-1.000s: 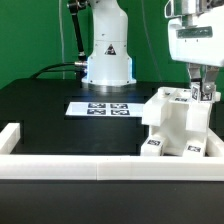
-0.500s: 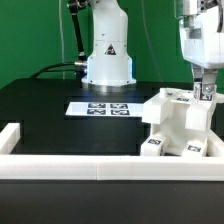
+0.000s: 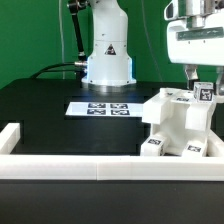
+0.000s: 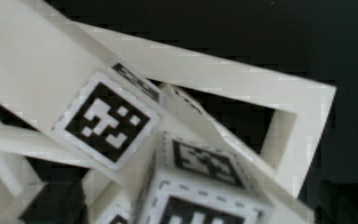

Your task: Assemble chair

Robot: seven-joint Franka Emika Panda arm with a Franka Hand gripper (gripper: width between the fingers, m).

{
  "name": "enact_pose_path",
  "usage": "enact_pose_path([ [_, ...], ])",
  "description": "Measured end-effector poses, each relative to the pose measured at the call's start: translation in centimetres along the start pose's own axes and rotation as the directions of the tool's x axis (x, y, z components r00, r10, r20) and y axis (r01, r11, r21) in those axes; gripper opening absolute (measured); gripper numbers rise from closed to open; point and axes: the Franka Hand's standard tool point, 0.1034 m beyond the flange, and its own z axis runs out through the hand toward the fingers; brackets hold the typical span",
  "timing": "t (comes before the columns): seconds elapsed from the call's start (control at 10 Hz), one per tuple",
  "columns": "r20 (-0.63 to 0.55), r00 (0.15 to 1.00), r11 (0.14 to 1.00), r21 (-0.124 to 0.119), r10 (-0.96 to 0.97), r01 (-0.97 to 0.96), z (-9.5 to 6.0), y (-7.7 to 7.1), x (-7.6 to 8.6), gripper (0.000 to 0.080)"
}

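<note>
The partly built white chair point(image 3: 180, 125) stands on the black table at the exterior view's right, its tagged panels joined into a blocky body. My gripper point(image 3: 203, 84) reaches down from above onto its top. It is open at a small upright tagged chair leg point(image 3: 206, 93) that stands on the chair's top, with one tag turned to the camera. The wrist view is filled from very close by tagged white chair panels point(image 4: 105, 115) and the tagged leg point(image 4: 202, 160). My dark fingertips show at its bottom left and bottom right.
The marker board point(image 3: 100, 107) lies flat on the table in front of the robot base point(image 3: 107, 55). A low white wall point(image 3: 90, 168) runs along the table's front, with a raised end point(image 3: 10, 135) at the exterior view's left.
My wrist has turned about its vertical axis over the chair's top. The leg between the fingers still has its tag facing the camera.
</note>
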Motion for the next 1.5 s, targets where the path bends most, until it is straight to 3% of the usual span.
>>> enact_pose_path([
  [0.5,-0.011,0.929,0.929,0.004,-0.369,0.369,0.0,-0.1,0.2,0.0649],
  [0.9,-0.026,0.691,0.691,-0.043,-0.723,0.721,-0.4,0.0,1.3,0.0649],
  [1.1,-0.025,0.588,0.588,-0.058,-0.809,0.807,-0.4,-0.1,1.4,0.0649],
  [1.4,-0.024,0.587,0.588,-0.059,-0.809,0.807,-0.3,0.0,1.5,0.0623],
  [1.5,-0.024,0.587,0.588,-0.059,-0.809,0.807,-0.3,0.0,1.5,0.0437],
])
